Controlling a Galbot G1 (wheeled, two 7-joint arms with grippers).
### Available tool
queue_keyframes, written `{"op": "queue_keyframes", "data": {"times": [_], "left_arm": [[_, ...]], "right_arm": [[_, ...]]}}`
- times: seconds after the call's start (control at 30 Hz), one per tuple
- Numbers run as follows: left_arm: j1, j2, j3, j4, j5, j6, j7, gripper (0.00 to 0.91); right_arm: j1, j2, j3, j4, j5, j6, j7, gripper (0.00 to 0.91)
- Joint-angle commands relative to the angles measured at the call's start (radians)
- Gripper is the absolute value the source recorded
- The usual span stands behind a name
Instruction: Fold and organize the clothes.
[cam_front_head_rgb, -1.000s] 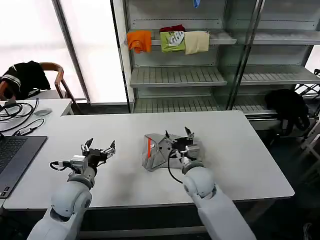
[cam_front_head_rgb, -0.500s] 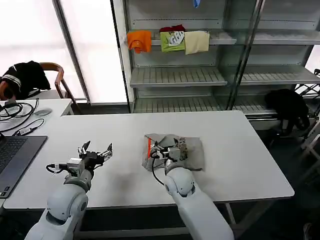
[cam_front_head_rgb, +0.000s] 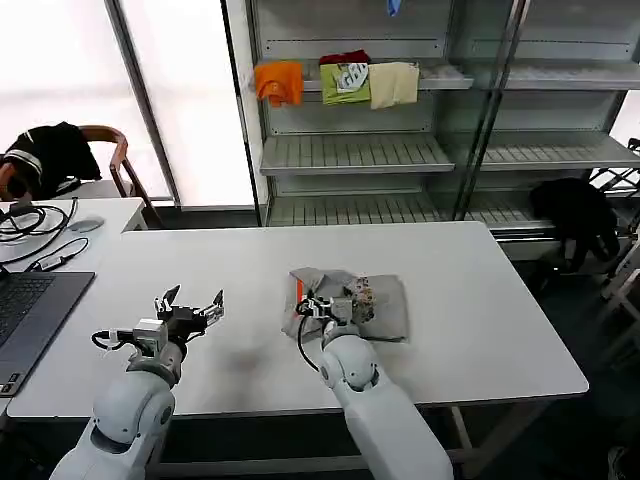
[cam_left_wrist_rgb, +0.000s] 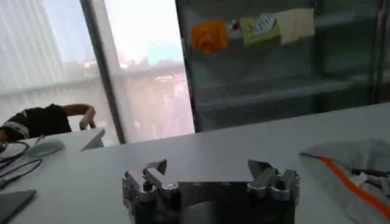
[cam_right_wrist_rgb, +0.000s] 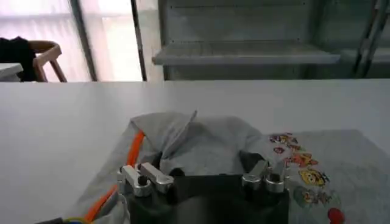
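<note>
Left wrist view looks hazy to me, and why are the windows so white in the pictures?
Left wrist view: soft throughout, the shelf blurred, the window pale and washed. Head view: daylight blows the windows to plain white, and the table shows only faint shadows. Right wrist view: the grey shirt is fairly crisp, the background shelf softer.

No text, label, brand or number can be read anywhere. The grey shirt (cam_right_wrist_rgb: 256, 152) on the white table (cam_front_head_rgb: 480, 300) carries a small multicolour cartoon print (cam_right_wrist_rgb: 301, 167) with no legible letters. On the shelf unit (cam_front_head_rgb: 350, 150) behind the table, the green folded garment (cam_front_head_rgb: 345, 82) bears a pale mark too small to read.
</note>
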Motion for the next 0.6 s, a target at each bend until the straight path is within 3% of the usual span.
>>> {"op": "queue_keyframes", "data": {"times": [0.03, 0.27, 0.5, 0.6], "left_arm": [[0.001, -0.001, 0.004, -0.007, 0.000, 0.003, 0.000, 0.907], [0.008, -0.016, 0.017, -0.029, 0.006, 0.005, -0.002, 0.907], [0.019, -0.021, 0.001, -0.058, -0.001, 0.006, -0.007, 0.907], [0.022, -0.024, -0.002, -0.076, -0.008, 0.008, -0.011, 0.907]], "right_arm": [[-0.007, -0.008, 0.038, 0.142, -0.047, 0.053, -0.017, 0.907], [-0.016, -0.086, 0.072, 0.286, -0.147, 0.114, -0.039, 0.907], [-0.062, -0.233, 0.110, 0.361, -0.146, 0.087, -0.029, 0.907], [-0.075, -0.302, 0.135, 0.378, -0.104, 0.081, -0.030, 0.907]]}}
